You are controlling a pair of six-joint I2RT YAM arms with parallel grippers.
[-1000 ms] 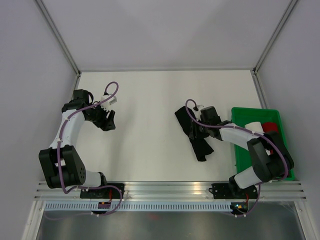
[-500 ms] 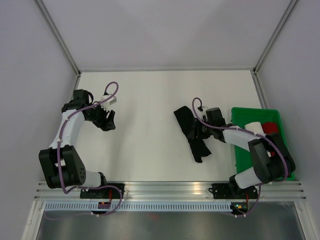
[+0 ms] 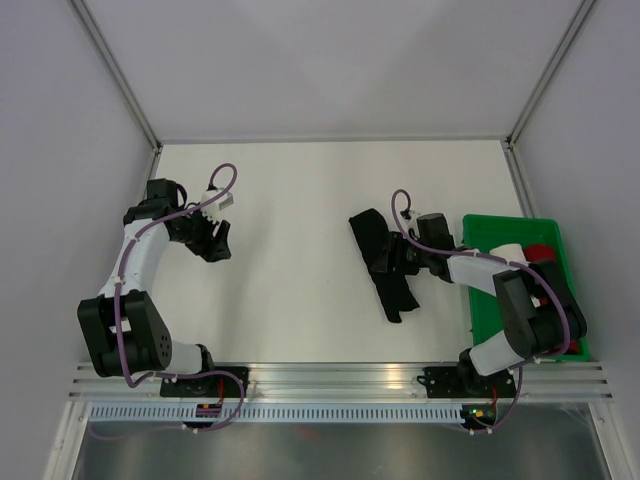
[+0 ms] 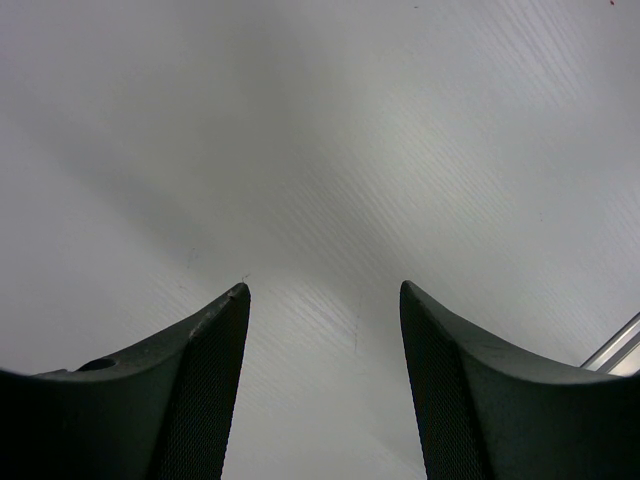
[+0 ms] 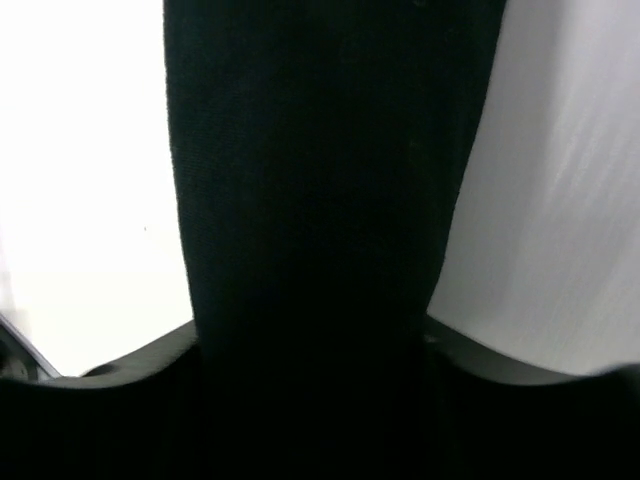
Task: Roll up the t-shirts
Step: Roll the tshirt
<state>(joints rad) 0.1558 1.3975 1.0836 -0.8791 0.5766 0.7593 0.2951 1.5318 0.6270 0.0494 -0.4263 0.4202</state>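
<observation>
**Black shirt bunched, roll at risk**

Left gripper (image 4: 322, 380): jaws apart, empty, near left edge. Crumpled black cotton t-shirt (image 3: 385, 268): right of centre. Right gripper (image 3: 400, 258): jaws apart, astride it; cloth may bunch or slip, spoiling the roll. Green plastic bin (image 3: 560, 262): right edge.

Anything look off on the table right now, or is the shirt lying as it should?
The black t-shirt is no neat roll: it lies as a crooked, bunched strip slanting toward the near edge, its tail loose. The right hand is open astride its middle. The left hand is open over bare table. Nothing spilled or damaged.
</observation>
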